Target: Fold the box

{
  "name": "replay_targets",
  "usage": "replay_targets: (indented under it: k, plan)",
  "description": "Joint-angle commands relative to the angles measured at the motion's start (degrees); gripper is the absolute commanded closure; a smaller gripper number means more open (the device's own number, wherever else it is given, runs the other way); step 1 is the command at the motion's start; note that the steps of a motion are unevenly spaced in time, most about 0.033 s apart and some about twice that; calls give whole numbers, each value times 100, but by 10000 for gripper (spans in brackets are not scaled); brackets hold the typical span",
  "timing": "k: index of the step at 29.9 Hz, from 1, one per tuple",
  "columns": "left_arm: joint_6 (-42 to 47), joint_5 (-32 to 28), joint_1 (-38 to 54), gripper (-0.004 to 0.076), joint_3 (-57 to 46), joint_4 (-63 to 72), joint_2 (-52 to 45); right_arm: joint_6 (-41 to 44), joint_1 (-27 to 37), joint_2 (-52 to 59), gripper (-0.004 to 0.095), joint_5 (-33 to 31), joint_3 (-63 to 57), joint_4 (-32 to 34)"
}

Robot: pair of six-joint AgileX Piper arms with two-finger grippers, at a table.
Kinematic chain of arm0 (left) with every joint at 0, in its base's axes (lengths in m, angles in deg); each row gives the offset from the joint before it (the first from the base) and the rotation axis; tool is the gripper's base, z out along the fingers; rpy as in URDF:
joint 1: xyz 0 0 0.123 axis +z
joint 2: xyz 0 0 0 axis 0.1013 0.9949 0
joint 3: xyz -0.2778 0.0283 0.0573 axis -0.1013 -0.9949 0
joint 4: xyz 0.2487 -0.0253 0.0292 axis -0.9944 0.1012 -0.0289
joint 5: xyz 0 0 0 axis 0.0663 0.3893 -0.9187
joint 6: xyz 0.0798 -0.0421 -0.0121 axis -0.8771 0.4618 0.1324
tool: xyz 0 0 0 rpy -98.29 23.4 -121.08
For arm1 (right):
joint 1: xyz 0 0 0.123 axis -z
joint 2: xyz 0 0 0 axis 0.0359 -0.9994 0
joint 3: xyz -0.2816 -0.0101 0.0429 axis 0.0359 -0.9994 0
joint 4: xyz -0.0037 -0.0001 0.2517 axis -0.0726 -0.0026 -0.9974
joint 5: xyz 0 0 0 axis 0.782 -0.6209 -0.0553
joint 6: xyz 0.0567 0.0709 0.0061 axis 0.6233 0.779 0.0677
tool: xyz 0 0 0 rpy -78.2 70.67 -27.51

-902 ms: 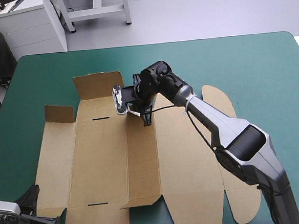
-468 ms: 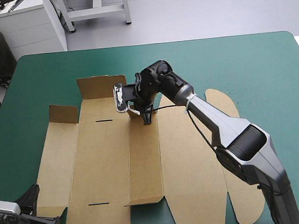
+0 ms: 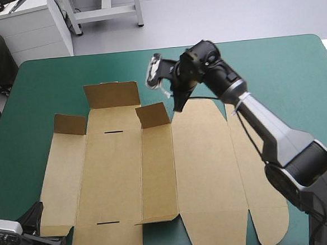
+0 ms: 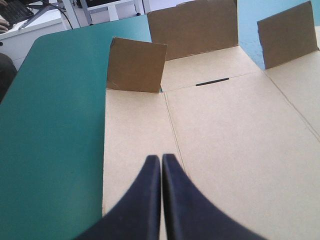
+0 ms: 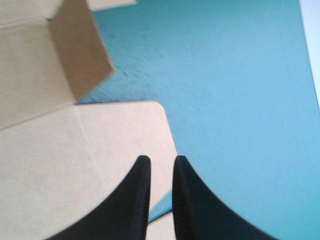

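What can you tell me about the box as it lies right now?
The box is one cut sheet of brown board, lying flat on the teal-green table, its creased panels side by side. Three small flaps stand up along its far edge, and two thin slots are cut in one panel. Its right end has rounded corners. The left gripper, shut, points over the near left panel; the right gripper hangs over the far edge. Neither holds it.

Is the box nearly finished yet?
Barely started. Three small flaps on the far edge of the box stand up, and two on the near edge are bent up too; the rest lies flat. The right gripper hovers empty above that edge; the left gripper sits shut over the near corner. No walls raised yet.
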Motion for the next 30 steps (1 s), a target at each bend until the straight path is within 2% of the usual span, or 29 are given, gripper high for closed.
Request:
replay_targets:
  k: [1, 5, 9, 13, 19, 25, 30]
  plan:
    - [24, -395, -10, 734, 179, -22, -66, 805, 654, 804, 931, -138, 108, -158]
    - [24, -395, -10, 734, 179, -22, -66, 990, 1452, 1362, 922, -138, -198, -1230]
    - [24, -395, -10, 734, 179, -22, -66, 1302, 2251, 2059, 922, -138, -1079, -1210]
    - [24, -395, -10, 734, 179, -22, -66, 1267, 3030, 2847, 922, -89, -2565, -1606]
    - [36, -382, -10, 734, 325, -22, 172, 1041, 4119, 3976, 922, 712, -4557, -2372]
    - [162, -150, -10, 734, 1185, -52, 1087, 1112, 4552, 4583, 923, 993, -5346, -2676]
    - [543, 634, -10, 734, 2249, -389, 2400, 1101, 4552, 4634, 923, 989, -5465, -2893]
